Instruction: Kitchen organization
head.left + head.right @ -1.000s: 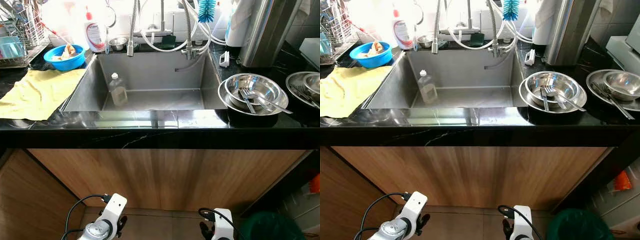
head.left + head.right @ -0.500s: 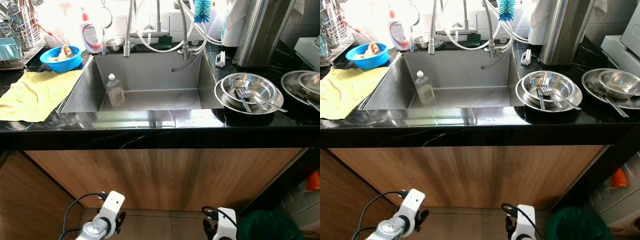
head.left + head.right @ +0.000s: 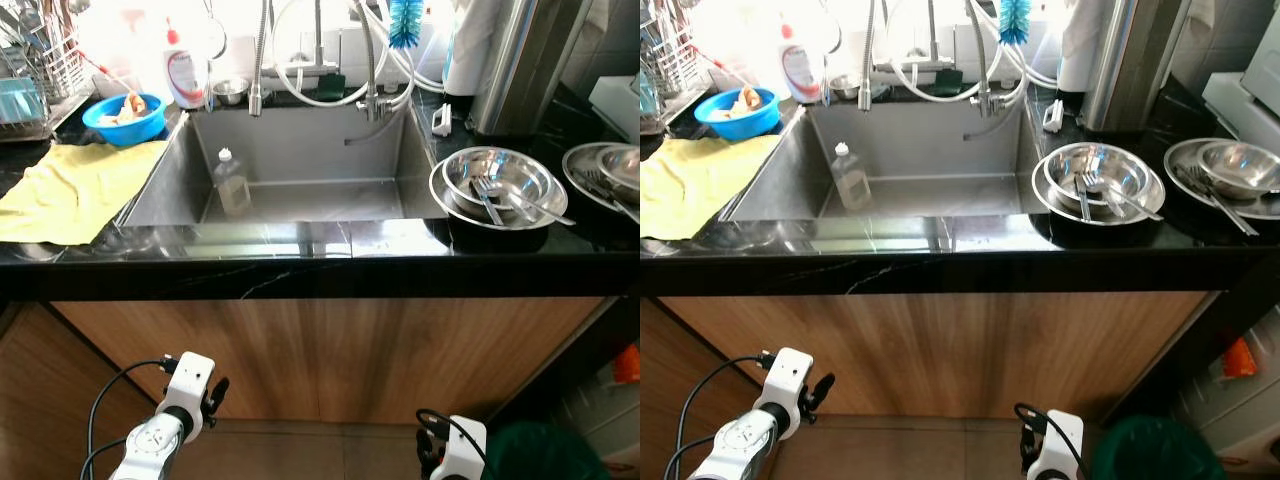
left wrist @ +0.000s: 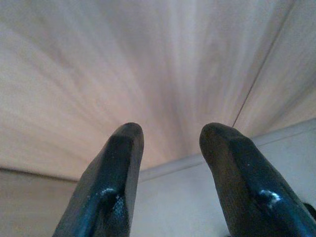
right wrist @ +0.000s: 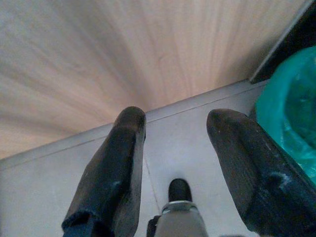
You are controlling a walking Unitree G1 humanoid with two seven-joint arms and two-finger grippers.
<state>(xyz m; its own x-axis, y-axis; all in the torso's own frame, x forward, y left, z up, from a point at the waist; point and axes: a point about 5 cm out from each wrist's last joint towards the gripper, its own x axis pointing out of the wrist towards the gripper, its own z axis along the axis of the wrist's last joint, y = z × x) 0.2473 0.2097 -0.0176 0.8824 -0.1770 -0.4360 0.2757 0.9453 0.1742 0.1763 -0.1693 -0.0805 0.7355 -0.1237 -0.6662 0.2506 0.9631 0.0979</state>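
Both of my grippers are hanging low at the bottom of the frame, in front of the wooden cabinet front point(image 3: 330, 350). On my left gripper point(image 4: 170, 143) the two black fingers are standing apart with nothing between them, pointing at the cabinet wood and the pale floor point(image 5: 44, 182). My right gripper point(image 5: 175, 133) is also gaping, holding nothing, with the floor below it and a green bin bag point(image 5: 291, 113) showing at the edge of the right wrist view.

Across the middle of the frame the black counter point(image 3: 320, 265) is running from side to side, and the steel sink point(image 3: 300, 150) is sitting in its centre. A yellow cloth point(image 3: 65, 190) is lying spread on the counter at the left. At the upper right a tall steel appliance point(image 3: 520, 60) is standing. Right of the sink, nested steel bowls point(image 3: 495, 185) are resting on the counter with cutlery point(image 3: 500, 200) lying inside them; more steel bowls point(image 3: 610, 170) are sitting at the far right edge.

At the upper left a blue bowl point(image 3: 125, 115) is sitting beside a white detergent bottle point(image 3: 185, 75). A small clear bottle point(image 3: 232, 180) is standing upright inside the sink, near its left wall. A blue brush point(image 3: 405, 20) is hanging at the top of the frame above the taps.
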